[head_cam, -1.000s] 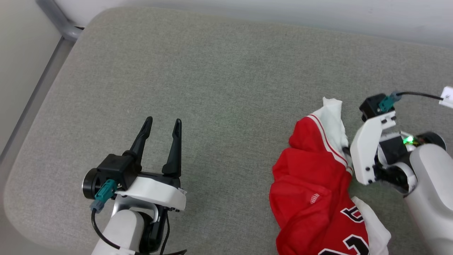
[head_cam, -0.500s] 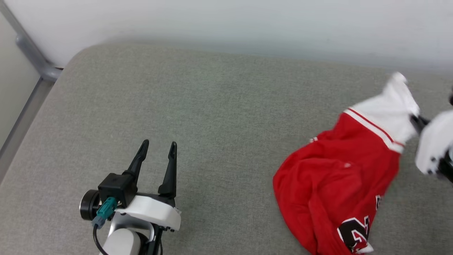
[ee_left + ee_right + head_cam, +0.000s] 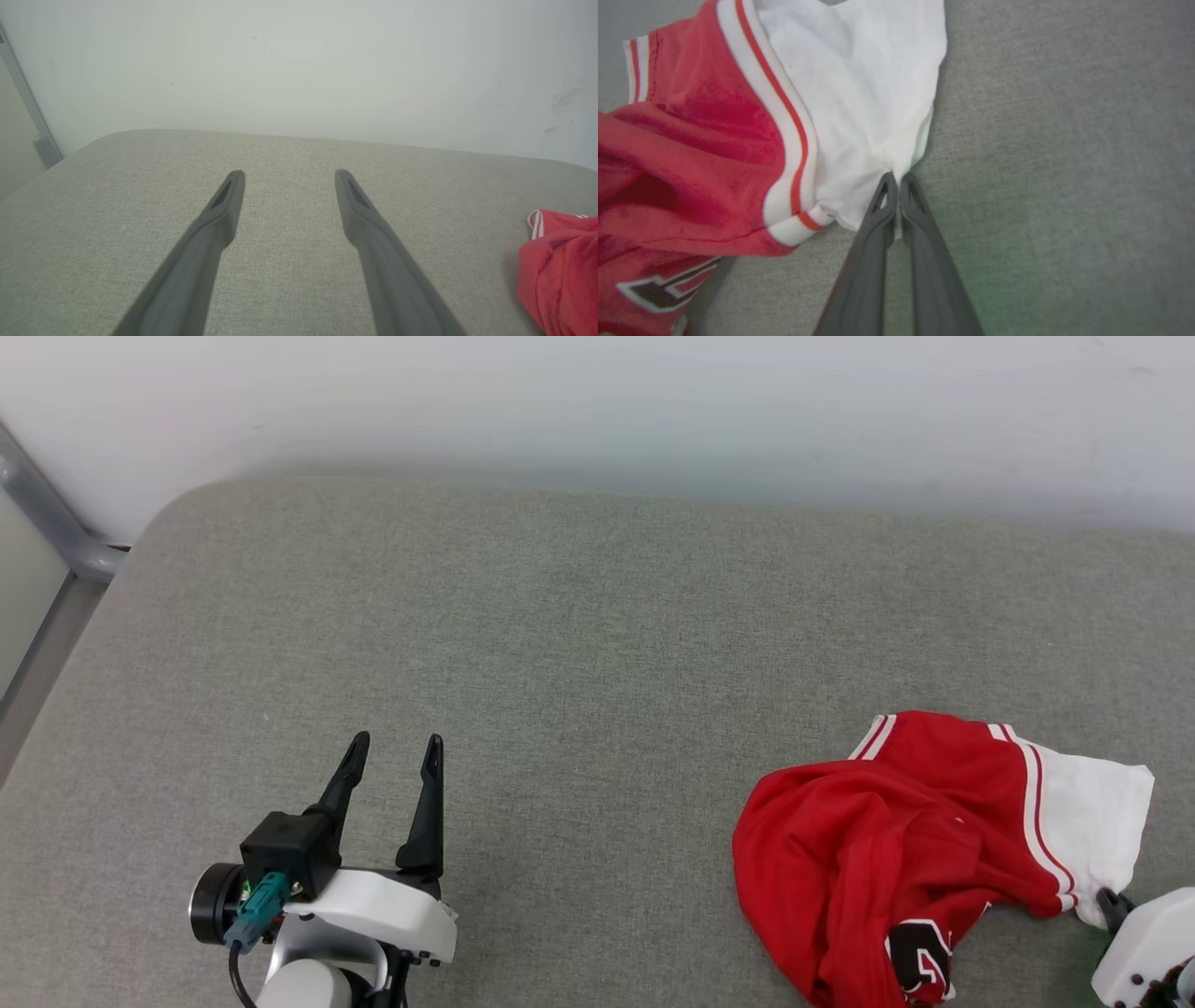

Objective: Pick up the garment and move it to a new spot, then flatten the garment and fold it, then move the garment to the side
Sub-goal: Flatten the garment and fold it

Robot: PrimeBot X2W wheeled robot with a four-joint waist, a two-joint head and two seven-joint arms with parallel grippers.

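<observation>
1. Railing of grey metal runs down the far left edge, beside the grey cushion that serves as the work surface. A pale wall stands at the cushion's far side.
2. The left gripper hovers over the near left of the cushion. Its two dark fingers are spread wide with nothing between them.
3. The garment lies at the near right, well apart from the left gripper. It is a crumpled red heap with striped trim. Part of the black print shows at its near edge, and one white sleeve stretches out to the right.
4. The right gripper sits at the near right corner. Its fingers are pressed together on the near edge of that white sleeve, so it is pinching the garment.
5. Progress, as I judge it: the pick-up grip is made, and the move to a new spot looks done, since the garment is bunched and pulled out by one sleeve. Letting go of it, flattening it, folding it and shifting it aside are all left.
</observation>
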